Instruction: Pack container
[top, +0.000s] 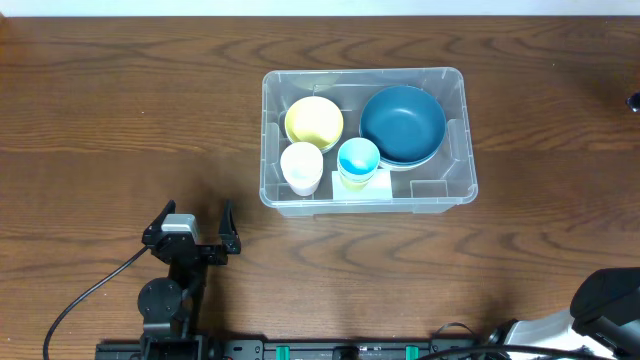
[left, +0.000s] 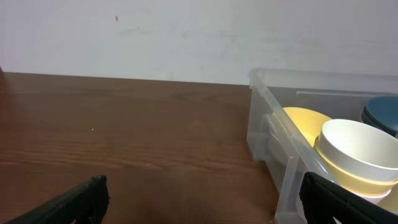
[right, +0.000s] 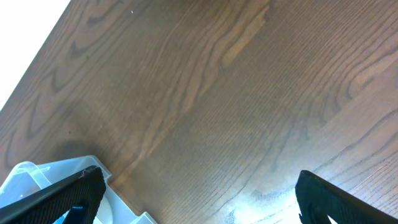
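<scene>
The container (top: 362, 72) sits in the middle of the table (top: 100, 120). The left gripper (top: 194, 218) and right gripper (right: 199, 199) are spread wide, holding nothing. I think 1 fast reach could bump its wall and slide it away

A dark blue bowl (top: 402, 124) sits upright, mouth up. Just to its left is a pale yellow bowl (top: 314, 122). Nearer me, by the blue bowl's front-left rim, stands a light blue cup (top: 358, 160) nested in a yellow one. Farther left of that is a white cup (top: 301, 167). Dark, grainy wooden tabletop (top: 120, 120) spreads all round, with a white wall (left: 186, 31) beyond.
</scene>
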